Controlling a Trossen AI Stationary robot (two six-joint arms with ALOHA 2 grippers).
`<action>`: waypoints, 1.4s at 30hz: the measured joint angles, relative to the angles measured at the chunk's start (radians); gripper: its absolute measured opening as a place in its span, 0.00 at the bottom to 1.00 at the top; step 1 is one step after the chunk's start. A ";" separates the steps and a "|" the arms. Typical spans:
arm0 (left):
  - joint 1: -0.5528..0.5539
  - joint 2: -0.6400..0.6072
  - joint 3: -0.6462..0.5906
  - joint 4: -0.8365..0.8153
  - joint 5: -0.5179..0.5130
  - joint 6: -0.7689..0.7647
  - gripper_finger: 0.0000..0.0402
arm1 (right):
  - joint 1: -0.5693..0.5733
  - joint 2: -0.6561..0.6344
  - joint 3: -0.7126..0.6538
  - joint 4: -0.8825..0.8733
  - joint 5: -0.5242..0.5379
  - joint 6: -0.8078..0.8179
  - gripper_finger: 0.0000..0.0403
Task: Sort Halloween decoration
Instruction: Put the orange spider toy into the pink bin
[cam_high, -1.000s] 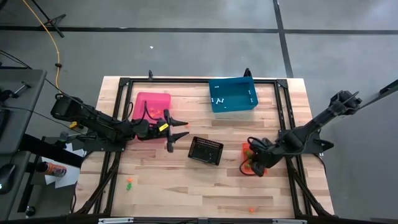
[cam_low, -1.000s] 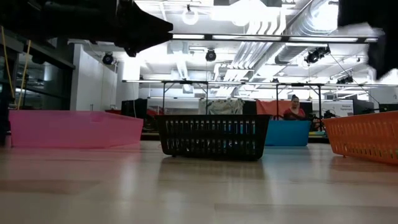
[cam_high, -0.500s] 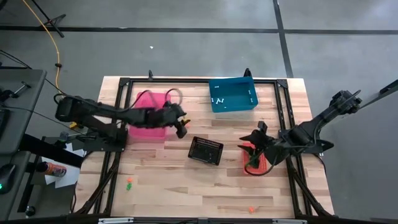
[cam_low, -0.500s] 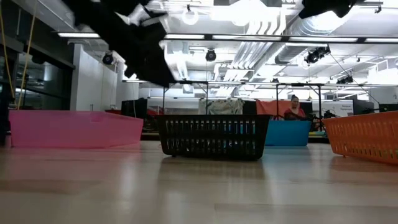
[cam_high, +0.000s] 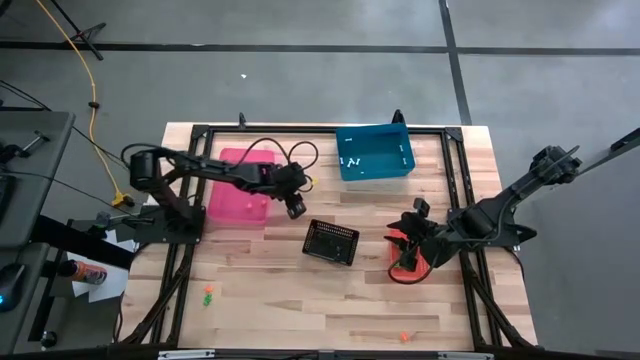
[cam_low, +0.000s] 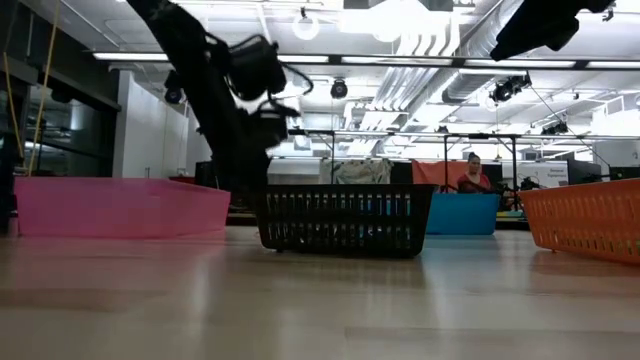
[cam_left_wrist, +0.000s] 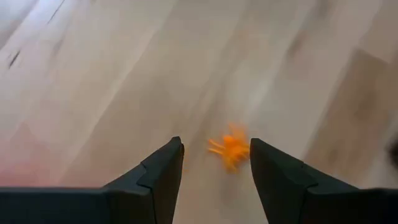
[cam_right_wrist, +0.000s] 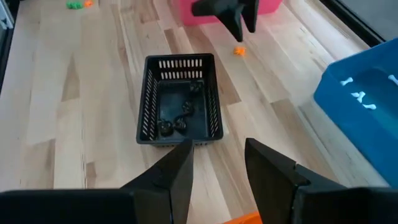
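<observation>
I note the left gripper (cam_high: 293, 207) beside the pink bin (cam_high: 235, 199), fingers apart above an orange trinket (cam_left_wrist: 231, 150) lying on the table (cam_high: 260, 290). My right gripper (cam_high: 418, 228) hovers over the orange bin (cam_high: 401, 268), fingers apart, empty.

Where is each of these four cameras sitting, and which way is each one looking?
High view: above the table, looking straight down; both arms show, with left hand and right hand.
Low view: at table-top height, looking level past the black basket into the room; arms come in from above.
Left wrist view: on the left arm, looking down at an orange trinket between its fingers.
Right wrist view: on the right arm, facing the basket, past its fingers.
High, low and right wrist views share the basket.
</observation>
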 joint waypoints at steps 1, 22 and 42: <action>0.010 0.013 0.000 0.007 0.000 -0.004 0.43 | 0.000 0.002 0.000 -0.001 0.000 -0.001 0.35; 0.024 0.079 0.000 0.066 0.110 0.046 0.43 | 0.000 0.002 0.000 -0.007 0.001 -0.002 0.35; -0.040 0.079 0.000 0.038 -0.050 0.163 0.24 | 0.000 0.002 0.000 -0.007 0.031 -0.003 0.35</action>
